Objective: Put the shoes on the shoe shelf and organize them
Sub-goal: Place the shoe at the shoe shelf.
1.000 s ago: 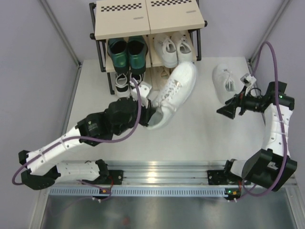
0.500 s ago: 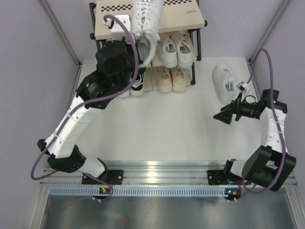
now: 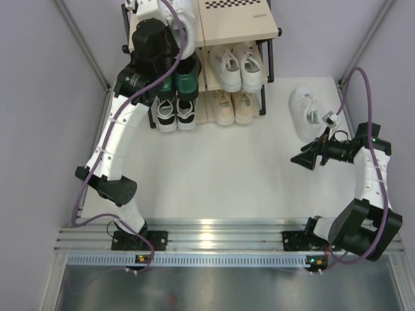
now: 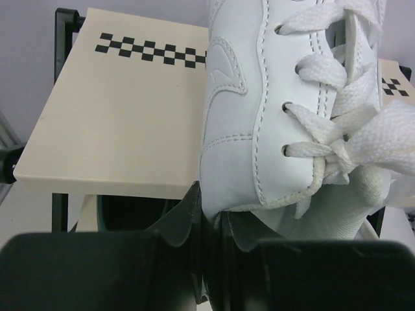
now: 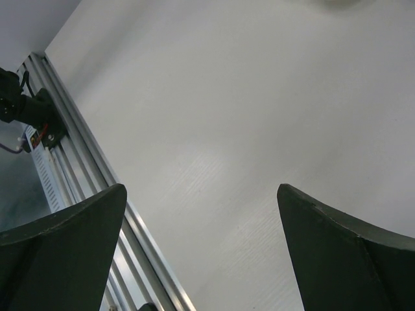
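Note:
My left gripper is shut on the collar edge of a white sneaker, holding it over the left part of the shoe shelf's top board. The shoe shelf holds dark green heeled shoes and white sneakers on its middle tier. Below them stand black-and-white sneakers and beige sneakers. Another white sneaker lies alone on the table to the right of the shelf. My right gripper hangs open just below that sneaker, with only bare table between its fingers.
The left arm stretches from its base up along the left side of the shelf. An aluminium rail runs along the near table edge. Slanted frame posts stand at the back corners.
The left arm has carried the white sneaker from the table in front of the shelf up over the top board. The right gripper shifted slightly and then stayed still.

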`<state>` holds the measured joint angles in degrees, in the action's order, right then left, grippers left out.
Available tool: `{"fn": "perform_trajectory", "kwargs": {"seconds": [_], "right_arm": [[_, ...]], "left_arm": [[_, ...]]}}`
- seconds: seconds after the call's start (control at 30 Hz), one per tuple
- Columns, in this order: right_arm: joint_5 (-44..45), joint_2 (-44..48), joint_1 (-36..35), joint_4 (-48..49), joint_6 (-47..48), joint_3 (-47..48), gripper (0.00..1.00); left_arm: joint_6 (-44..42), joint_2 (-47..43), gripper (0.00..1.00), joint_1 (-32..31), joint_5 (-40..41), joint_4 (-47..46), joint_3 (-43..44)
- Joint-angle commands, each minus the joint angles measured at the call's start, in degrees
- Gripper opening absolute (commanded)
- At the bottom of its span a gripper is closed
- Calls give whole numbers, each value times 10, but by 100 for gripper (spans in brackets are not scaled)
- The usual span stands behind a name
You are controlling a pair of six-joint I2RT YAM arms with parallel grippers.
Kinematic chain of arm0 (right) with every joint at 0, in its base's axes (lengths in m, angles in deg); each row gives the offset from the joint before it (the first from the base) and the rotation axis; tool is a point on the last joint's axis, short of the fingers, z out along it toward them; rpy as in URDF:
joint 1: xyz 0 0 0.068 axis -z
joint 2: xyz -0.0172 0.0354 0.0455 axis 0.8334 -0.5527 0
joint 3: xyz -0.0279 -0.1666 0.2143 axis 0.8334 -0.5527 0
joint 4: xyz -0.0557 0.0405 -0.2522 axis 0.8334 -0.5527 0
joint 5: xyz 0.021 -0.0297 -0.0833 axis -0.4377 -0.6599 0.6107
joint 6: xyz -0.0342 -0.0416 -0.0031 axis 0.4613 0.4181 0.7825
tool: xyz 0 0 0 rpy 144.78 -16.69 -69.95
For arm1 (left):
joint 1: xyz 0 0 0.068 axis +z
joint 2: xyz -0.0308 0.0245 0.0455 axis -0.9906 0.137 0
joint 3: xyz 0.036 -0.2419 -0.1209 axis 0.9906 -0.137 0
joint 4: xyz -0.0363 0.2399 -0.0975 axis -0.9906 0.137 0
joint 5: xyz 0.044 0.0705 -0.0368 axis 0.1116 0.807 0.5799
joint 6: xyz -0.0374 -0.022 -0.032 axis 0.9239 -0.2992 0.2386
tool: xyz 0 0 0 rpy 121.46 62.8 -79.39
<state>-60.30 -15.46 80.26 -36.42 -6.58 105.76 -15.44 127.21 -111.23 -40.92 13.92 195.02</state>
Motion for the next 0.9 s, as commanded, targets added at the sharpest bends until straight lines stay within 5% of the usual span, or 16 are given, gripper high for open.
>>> {"fn": "perform_trajectory", "kwargs": {"seconds": [0.0, 0.27, 0.73, 0.87], "right_arm": [[-29, 7, 11, -7, 38, 5, 99], [-39, 2, 26, -29, 62, 9, 99], [-51, -9, 43, -65, 97, 16, 100], [-54, -10, 48, -72, 104, 17, 99]], "left_arm": [[69, -9, 0, 37, -48, -91, 44], [109, 22, 4, 74, -80, -87, 57], [146, 41, 54, 92, -101, -82, 84], [155, 48, 59, 95, -114, -82, 98]]}}
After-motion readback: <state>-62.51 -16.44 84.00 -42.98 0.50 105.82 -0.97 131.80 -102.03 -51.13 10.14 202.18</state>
